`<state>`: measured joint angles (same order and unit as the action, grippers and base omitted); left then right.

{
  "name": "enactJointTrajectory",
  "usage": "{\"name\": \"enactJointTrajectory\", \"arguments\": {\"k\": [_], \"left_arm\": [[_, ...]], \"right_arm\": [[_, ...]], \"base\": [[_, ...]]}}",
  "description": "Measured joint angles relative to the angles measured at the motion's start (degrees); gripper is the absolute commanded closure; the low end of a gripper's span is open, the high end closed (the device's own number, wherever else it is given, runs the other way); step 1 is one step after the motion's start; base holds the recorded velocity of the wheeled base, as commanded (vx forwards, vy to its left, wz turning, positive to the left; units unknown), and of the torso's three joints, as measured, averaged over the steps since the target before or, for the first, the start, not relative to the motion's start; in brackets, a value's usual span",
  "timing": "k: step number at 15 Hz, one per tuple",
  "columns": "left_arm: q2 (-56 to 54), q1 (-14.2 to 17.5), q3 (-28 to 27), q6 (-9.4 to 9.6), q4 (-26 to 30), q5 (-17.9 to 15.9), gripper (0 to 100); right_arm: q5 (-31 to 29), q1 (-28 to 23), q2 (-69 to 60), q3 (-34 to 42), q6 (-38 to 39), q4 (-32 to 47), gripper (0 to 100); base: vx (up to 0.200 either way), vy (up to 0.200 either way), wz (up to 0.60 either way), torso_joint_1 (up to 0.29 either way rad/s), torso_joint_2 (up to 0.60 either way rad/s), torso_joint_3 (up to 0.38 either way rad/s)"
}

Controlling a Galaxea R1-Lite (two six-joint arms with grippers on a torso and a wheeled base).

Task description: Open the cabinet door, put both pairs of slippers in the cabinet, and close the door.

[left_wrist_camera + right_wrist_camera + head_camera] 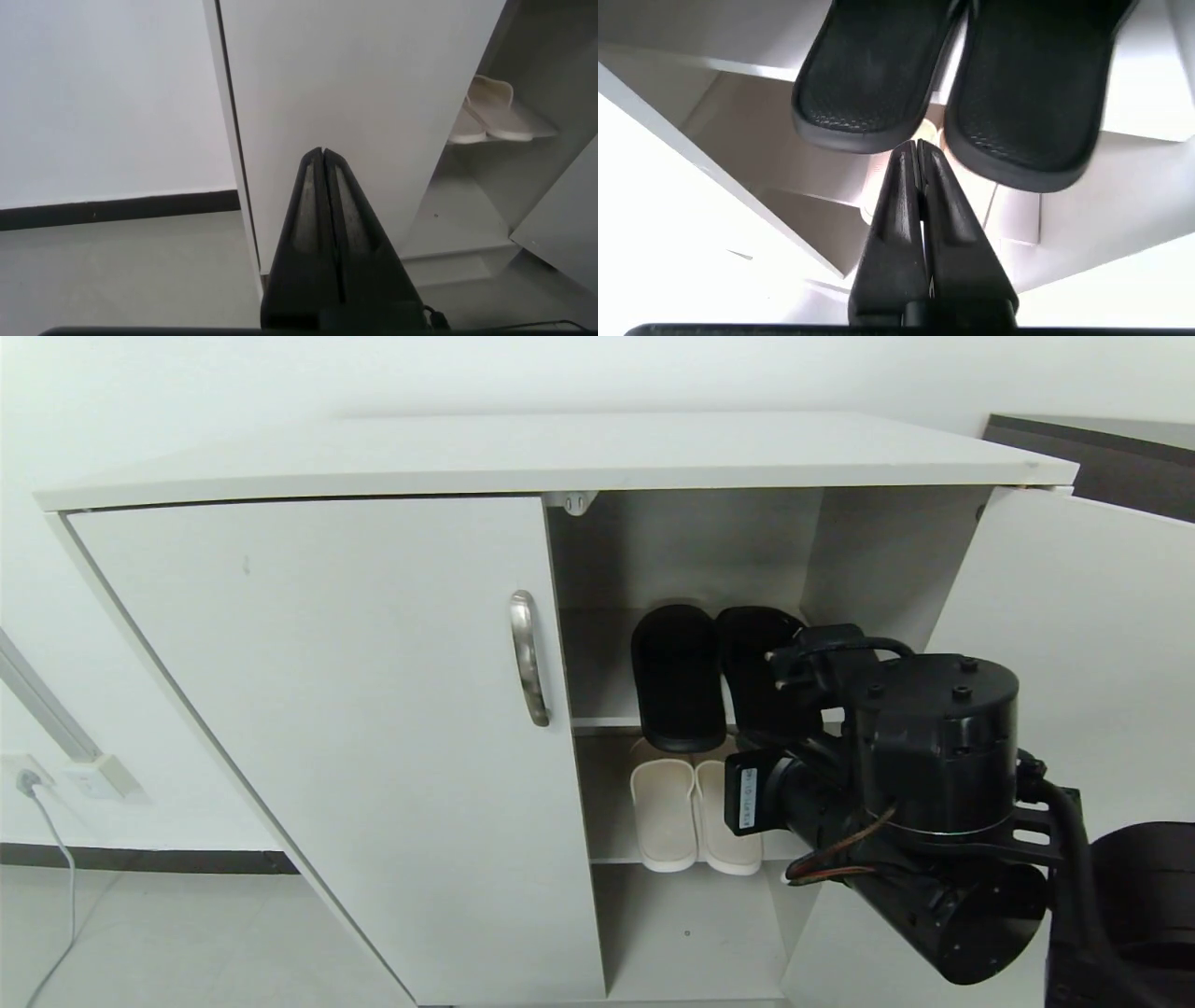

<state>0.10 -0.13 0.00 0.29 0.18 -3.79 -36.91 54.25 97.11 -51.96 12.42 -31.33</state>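
Nearest the camera, the right arm (924,784) is held forward at the open cabinet (560,453). Its right gripper (918,147) is pressed together, holding nothing, just short of the black slippers (878,75) on the upper shelf. White slippers (695,812) lie one shelf below. The left gripper (322,154), also pressed together, faces the closed left door (327,709). The open right door (1074,644) looks light and stiff, best pushed near its free edge.

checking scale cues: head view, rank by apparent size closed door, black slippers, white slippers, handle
1. closed white cabinet door
2. black slipper pair, white slipper pair: alike, right arm hides part of each
3. curved silver metal handle
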Motion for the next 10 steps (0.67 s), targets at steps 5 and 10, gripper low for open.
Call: {"name": "enactJointTrajectory", "arguments": {"k": [5,10], "left_arm": [[0.0,0.0,0.0,-0.11,0.0,0.0,100],[0.0,0.0,0.0,-0.13,0.0,-0.1,100]], "right_arm": [[0.0,0.0,1.5,0.0,-0.1,-0.1,100],[0.0,0.1,1.9,0.4,-0.2,0.0,100]], "base": [[-0.080,0.000,0.00,0.000,0.00,0.002],[-0.200,0.000,0.00,0.004,0.00,0.004]]}}
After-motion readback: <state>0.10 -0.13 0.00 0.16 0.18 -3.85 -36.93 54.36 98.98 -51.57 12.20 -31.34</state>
